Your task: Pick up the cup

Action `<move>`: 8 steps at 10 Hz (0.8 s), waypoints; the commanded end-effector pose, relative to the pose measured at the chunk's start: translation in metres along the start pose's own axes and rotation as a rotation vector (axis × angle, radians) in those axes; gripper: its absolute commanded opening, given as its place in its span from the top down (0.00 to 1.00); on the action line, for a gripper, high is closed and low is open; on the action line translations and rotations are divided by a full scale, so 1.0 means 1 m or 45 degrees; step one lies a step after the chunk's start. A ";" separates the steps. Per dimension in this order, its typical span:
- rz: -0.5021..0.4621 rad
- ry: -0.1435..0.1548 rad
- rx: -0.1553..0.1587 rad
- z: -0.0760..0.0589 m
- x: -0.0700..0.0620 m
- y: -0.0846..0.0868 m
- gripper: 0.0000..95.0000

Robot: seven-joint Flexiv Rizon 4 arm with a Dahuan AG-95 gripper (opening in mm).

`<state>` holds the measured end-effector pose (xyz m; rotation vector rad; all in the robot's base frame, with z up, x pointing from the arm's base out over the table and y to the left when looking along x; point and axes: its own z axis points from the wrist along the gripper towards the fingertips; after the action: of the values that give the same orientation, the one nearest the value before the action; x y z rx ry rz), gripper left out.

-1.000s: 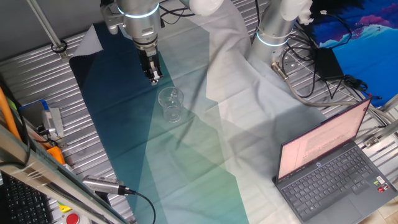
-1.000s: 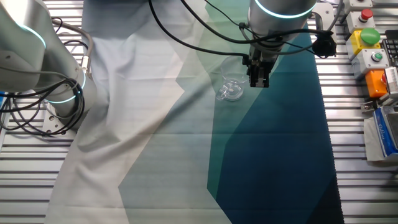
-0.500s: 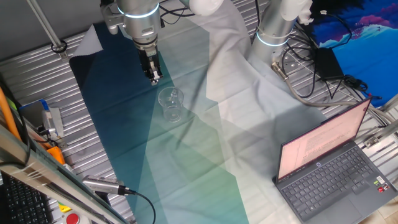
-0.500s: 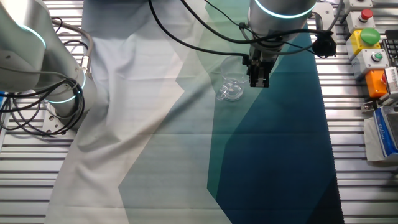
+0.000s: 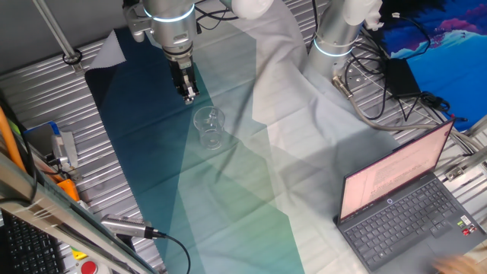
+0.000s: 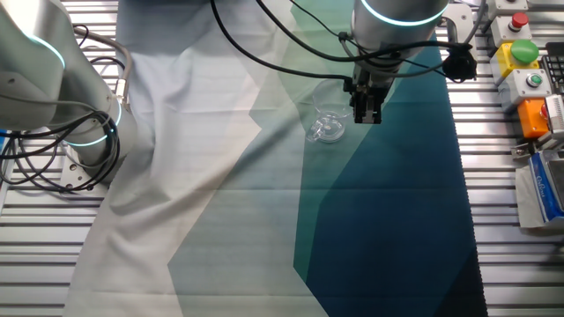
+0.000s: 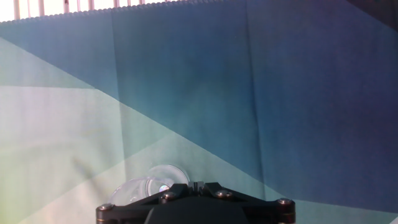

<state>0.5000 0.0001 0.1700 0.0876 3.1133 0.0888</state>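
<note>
Currently neither the cup nor I have moved over the last second: my gripper (image 5: 189, 96) hangs pressed together just beside the cup (image 5: 208, 127), not touching it. Cup stands upright on the cloth (image 5: 228, 190), still ungrasped; I judge the approach paused

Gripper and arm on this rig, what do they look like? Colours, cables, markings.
The arm is silver-grey metal with a glowing cyan-white ring around its last joint. The gripper is small, black and narrow, with two slim jaws. Black cables loop across to the wrist. In the hand view, the gripper's base is a black plate with silver screws. No lettering is legible.
</note>
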 end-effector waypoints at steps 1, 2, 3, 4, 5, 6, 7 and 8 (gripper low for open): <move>0.000 0.000 0.001 0.000 0.000 0.000 1.00; 0.000 0.000 0.001 0.000 0.000 0.000 1.00; 0.000 0.000 0.001 0.000 0.000 0.000 1.00; 0.000 0.000 0.001 0.000 0.000 0.000 1.00; -0.002 0.000 0.001 0.000 0.000 0.000 1.00; -0.008 0.000 0.002 0.000 0.000 0.000 1.00; -0.028 0.000 0.003 0.000 0.000 0.000 1.00; -0.077 0.000 0.004 0.000 0.000 0.000 1.00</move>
<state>0.4999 0.0003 0.1701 0.0151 3.1136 0.0833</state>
